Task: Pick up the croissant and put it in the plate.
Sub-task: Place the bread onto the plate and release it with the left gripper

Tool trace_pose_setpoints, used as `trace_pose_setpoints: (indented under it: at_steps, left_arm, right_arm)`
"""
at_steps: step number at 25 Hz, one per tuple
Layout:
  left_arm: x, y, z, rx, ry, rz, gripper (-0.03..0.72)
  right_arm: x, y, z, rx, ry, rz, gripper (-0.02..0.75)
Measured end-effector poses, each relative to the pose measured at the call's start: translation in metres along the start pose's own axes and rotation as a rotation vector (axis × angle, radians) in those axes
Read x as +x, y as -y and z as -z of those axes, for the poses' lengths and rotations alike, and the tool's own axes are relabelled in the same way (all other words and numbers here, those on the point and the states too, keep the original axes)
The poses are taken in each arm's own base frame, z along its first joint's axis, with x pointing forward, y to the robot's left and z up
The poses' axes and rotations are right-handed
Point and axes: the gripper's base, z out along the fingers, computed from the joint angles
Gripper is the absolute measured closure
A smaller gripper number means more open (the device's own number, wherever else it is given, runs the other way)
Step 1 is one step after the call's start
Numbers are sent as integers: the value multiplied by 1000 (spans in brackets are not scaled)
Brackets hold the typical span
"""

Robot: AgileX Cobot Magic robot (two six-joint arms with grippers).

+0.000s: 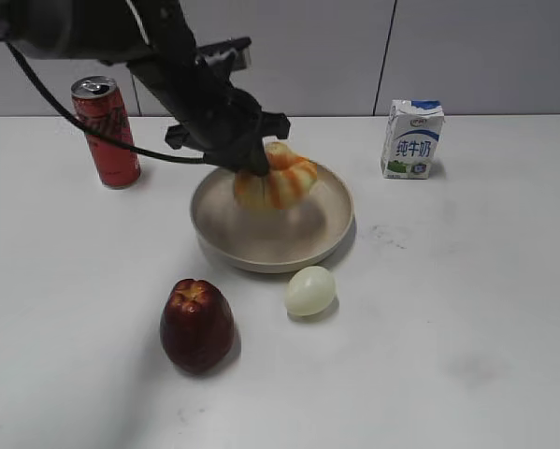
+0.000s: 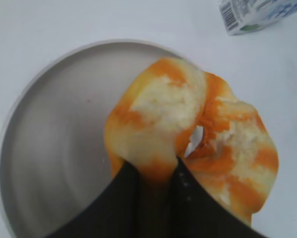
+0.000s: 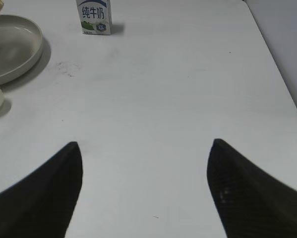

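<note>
The croissant [image 1: 278,178], a ridged orange and cream bun, hangs over the back of the beige plate [image 1: 261,245], a little above its floor. My left gripper [image 1: 250,161] is shut on the croissant's left edge. In the left wrist view the croissant [image 2: 188,124] is pinched between my left gripper's [image 2: 155,168] black fingers over the right part of the plate [image 2: 54,144]. My right gripper [image 3: 144,148] is open and empty over bare table, to the right of the plate [image 3: 19,54]. It does not show in the exterior view.
A red can [image 1: 105,131] stands back left. A milk carton [image 1: 411,138] stands back right and also shows in the right wrist view [image 3: 94,16]. A dark red apple [image 1: 196,325] and a pale egg [image 1: 310,291] lie in front of the plate.
</note>
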Motion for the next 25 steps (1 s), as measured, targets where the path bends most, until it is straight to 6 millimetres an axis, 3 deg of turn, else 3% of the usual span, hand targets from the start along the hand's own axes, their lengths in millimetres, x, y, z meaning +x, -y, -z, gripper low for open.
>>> trace_pose_setpoints:
  at_steps: [4,7,10,12,14,17,21,25]
  left_arm:
    - [9,-10,-25,-26,-57,-3,557]
    - [10,-13,-29,-33,-56,-4,375]
    - [9,-12,-29,-34,-49,-5,106]
    - [8,-12,-28,-30,-58,-7,38]
    - [7,-8,-21,-24,-77,-19,19]
    - [-3,2,8,-31,-71,-77,10]
    - [-19,27,81,-58,-20,-184,7]
    - [-15,37,152,-114,7,-236,7]
  right_arm:
    - [0,0,0,0,0,0,145]
    - [0,0,0,0,0,0,145]
    - [0,0,0,0,0,0,145]
    - [0,0,0,0,0,0,145]
    - [0,0,0,0,0,0,145]
    - [0,0,0,0,0,0,145]
    - [0,0,0,0,0,0,145]
    - [0,0,0,0,0,0,145]
